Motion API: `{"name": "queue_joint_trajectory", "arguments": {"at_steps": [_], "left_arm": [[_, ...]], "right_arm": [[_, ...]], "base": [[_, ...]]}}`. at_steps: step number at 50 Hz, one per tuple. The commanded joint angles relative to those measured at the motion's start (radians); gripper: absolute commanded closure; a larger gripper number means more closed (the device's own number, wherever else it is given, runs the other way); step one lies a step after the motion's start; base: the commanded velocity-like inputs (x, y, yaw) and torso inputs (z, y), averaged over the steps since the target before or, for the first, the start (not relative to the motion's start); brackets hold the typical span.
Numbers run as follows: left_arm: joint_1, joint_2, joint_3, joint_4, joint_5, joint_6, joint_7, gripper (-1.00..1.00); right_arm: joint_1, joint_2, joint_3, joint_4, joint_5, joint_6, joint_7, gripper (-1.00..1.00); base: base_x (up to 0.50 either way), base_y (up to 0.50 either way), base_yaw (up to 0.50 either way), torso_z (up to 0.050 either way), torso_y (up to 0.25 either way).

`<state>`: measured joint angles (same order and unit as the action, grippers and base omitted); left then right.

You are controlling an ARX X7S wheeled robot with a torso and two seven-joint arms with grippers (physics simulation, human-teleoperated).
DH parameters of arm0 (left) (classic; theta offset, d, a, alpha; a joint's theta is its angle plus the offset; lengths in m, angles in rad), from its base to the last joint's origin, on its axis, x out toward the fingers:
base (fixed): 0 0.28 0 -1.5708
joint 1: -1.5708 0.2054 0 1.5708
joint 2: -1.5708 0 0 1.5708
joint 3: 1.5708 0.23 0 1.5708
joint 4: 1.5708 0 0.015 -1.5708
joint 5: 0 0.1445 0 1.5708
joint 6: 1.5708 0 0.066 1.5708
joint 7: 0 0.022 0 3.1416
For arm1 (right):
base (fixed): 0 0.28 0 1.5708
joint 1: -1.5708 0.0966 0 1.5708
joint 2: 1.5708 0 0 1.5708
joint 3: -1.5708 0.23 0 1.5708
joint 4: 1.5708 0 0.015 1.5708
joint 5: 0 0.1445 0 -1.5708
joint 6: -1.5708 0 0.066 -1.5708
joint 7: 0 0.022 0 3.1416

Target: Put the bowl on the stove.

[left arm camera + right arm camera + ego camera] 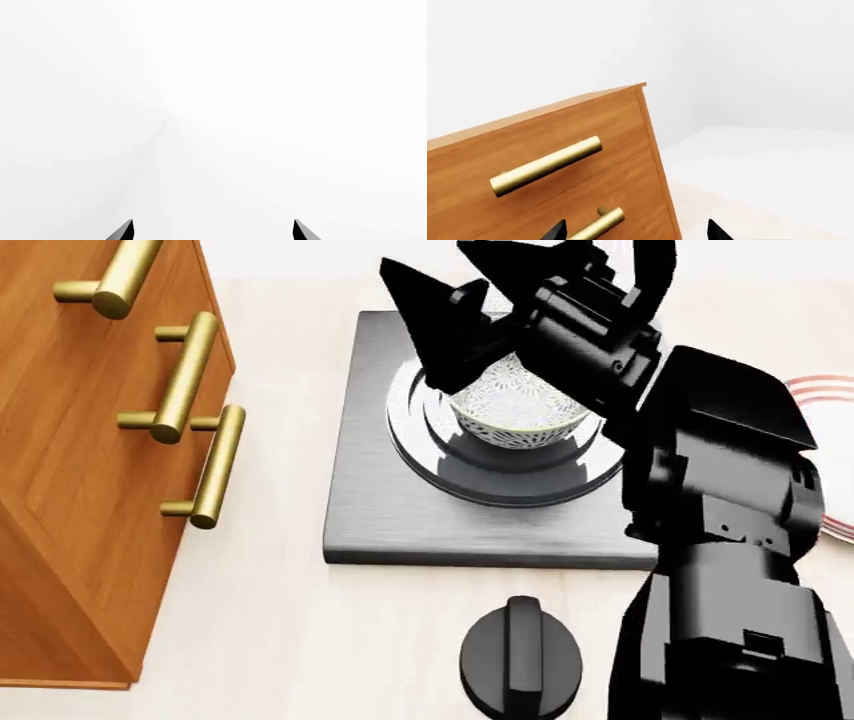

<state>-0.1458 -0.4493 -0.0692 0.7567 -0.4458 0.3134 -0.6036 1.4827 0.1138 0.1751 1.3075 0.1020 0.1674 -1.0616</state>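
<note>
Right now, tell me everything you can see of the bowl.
The bowl is small, deep and round, white with a dense grey-black leafy speckle and a pale rim. It looks like glazed ceramic. It stands upright at the middle of the ringed burner on the stove. The right gripper and arm hang over it and hide its far rim; whether the fingers touch it cannot be told.
</note>
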Motion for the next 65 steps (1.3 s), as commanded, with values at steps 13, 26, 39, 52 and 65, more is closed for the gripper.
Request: {"name": "queue_joint_trajectory", "arguments": {"at_steps": [13,26,39,52,65], "left_arm": [[0.004,-0.001,0.004,-0.005,0.003,0.008,0.0,-1.0],[0.004,-0.004,0.007,-0.004,0.007,0.006,-0.003,-1.0],[0.004,-0.003,0.007,-0.01,0.017,0.005,-0.007,-1.0],[0.005,-0.003,0.008,-0.024,0.017,0.009,-0.007,-1.0],[0.008,-0.002,0.012,-0.027,0.019,0.014,-0.006,-1.0]], "right_arm": [[-0.347,-0.051,0.418,-0.453,0.319,-0.049,0.001,-1.0],[-0.535,-0.102,0.439,-0.799,0.446,0.025,0.099,-1.0],[-0.676,-0.101,0.401,-0.979,0.485,0.039,0.232,-1.0],[-0.793,-0.106,0.412,-1.09,0.64,-0.084,0.316,-1.0],[-0.819,-0.098,0.375,-1.084,0.708,-0.287,0.378,-1.0]], "base": [[0.0,0.0,0.0,0.0,0.0],[0.0,0.0,0.0,0.0,0.0],[0.0,0.0,0.0,0.0,0.0],[0.0,0.0,0.0,0.0,0.0],[0.0,0.0,0.0,0.0,0.0]]}}
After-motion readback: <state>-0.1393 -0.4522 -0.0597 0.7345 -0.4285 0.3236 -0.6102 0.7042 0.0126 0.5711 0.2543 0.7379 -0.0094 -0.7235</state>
